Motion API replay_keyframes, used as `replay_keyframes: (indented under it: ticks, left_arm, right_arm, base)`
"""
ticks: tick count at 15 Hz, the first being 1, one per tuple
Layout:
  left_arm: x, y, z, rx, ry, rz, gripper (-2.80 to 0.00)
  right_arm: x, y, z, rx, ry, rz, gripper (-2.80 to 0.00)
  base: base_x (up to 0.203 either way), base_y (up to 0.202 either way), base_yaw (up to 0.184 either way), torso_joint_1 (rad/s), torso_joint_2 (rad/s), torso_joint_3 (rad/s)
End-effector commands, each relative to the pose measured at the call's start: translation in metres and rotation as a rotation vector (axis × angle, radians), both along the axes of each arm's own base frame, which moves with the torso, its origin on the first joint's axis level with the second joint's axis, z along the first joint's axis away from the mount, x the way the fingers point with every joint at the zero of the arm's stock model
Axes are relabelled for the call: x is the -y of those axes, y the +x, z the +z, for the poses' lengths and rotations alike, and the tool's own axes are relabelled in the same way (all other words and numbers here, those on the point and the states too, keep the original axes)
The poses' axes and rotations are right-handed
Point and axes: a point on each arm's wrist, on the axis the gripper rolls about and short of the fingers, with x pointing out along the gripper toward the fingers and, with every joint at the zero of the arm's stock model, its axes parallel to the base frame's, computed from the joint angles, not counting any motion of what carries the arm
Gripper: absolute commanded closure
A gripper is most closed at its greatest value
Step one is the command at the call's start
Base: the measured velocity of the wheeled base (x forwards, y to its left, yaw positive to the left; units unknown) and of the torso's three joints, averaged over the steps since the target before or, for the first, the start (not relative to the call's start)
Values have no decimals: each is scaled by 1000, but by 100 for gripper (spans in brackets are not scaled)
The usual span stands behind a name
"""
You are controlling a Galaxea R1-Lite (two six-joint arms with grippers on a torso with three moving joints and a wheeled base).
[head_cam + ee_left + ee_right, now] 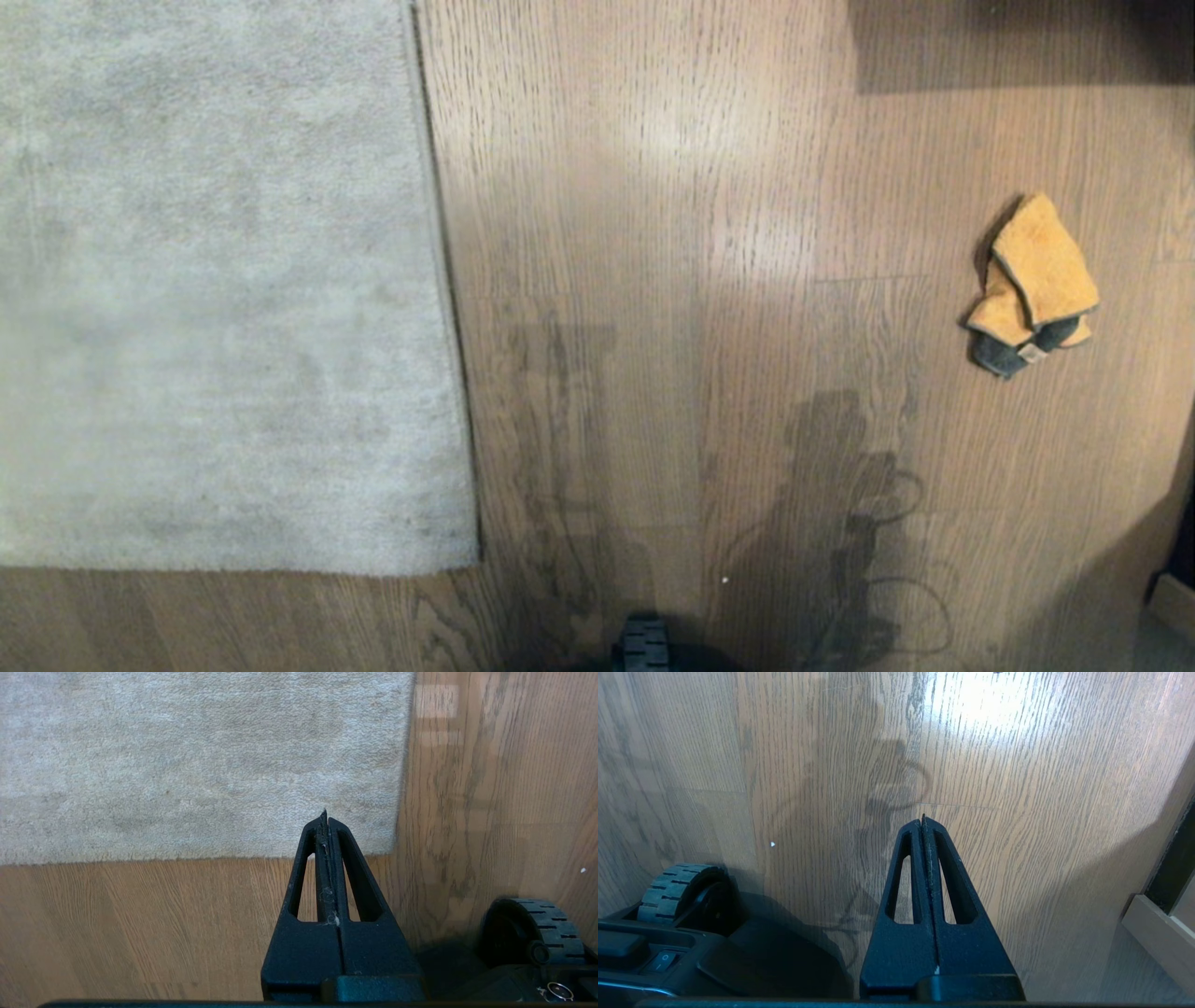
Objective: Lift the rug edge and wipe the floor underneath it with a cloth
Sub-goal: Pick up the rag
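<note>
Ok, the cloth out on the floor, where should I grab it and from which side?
Probably from straight above, pinching the raised tan fold at the top of the cloth. It lies crumpled in a heap on the bare floor, clear of the rug, so the bunched ridge offers more to bite than its flat edges.

Black slotted triangular left claw (325, 816), right claw (923, 820), ridged wheel (677, 889), perhaps rubber

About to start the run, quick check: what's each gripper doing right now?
Left gripper: shut, empty, above the rug corner.
Right gripper: shut, empty, above bare floor.
</note>
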Motion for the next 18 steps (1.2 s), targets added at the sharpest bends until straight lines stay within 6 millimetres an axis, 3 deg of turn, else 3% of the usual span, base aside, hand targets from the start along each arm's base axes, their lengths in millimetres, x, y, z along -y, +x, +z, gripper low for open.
replay_keyframes:
  ticks: [1,10,18]
  left_arm:
    - [0,0,0,0,0,0,0]
    - [0,0,0,0,0,0,0]
    - [0,0,0,0,0,0,0]
  right_arm:
    - [0,0,0,1,-5,0,0]
    - [0,3,4,-8,-63,5,0]
    - [0,26,32,-32,-65,14,0]
  base:
    - [0,0,0,0,0,0]
    - [0,0,0,0,0,0]
    - [0,0,0,0,0,0]
